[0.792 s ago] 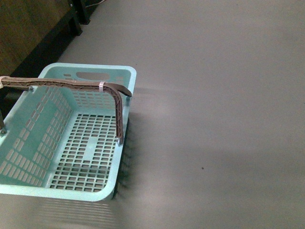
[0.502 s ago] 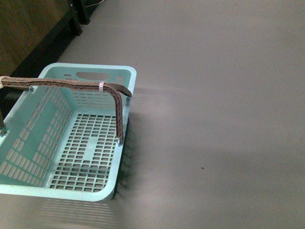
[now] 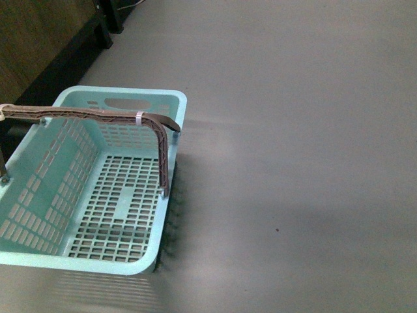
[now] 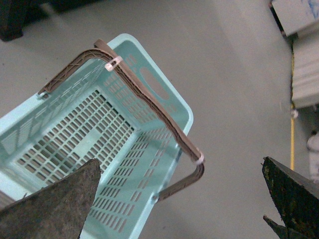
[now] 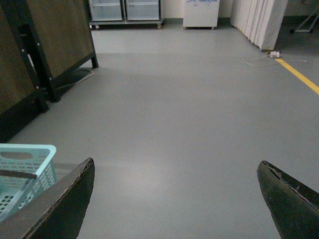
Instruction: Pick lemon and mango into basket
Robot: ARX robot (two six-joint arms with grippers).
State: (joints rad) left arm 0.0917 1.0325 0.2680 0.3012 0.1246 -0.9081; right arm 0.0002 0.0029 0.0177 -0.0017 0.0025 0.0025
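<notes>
1. The teal basket [image 3: 78, 263] sits at lower left on the grey floor [image 3: 293, 130], empty, with its brown handle [image 3: 98, 116] arching across the mouth.
2. Neither lemon nor mango shows in any view.
3. The left hand [image 4: 179, 160] hangs above the basket, fingers spread wide, holding nothing.
4. The right hand [image 5: 174, 162] gapes likewise over the floor, probably ready for a first pick.

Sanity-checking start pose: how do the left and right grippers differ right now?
Left gripper looks down into the basket; right gripper faces the floor, basket only at its view's edge. Left points steeply down; right points further out along the floor. Shared: both open, holding nothing.
</notes>
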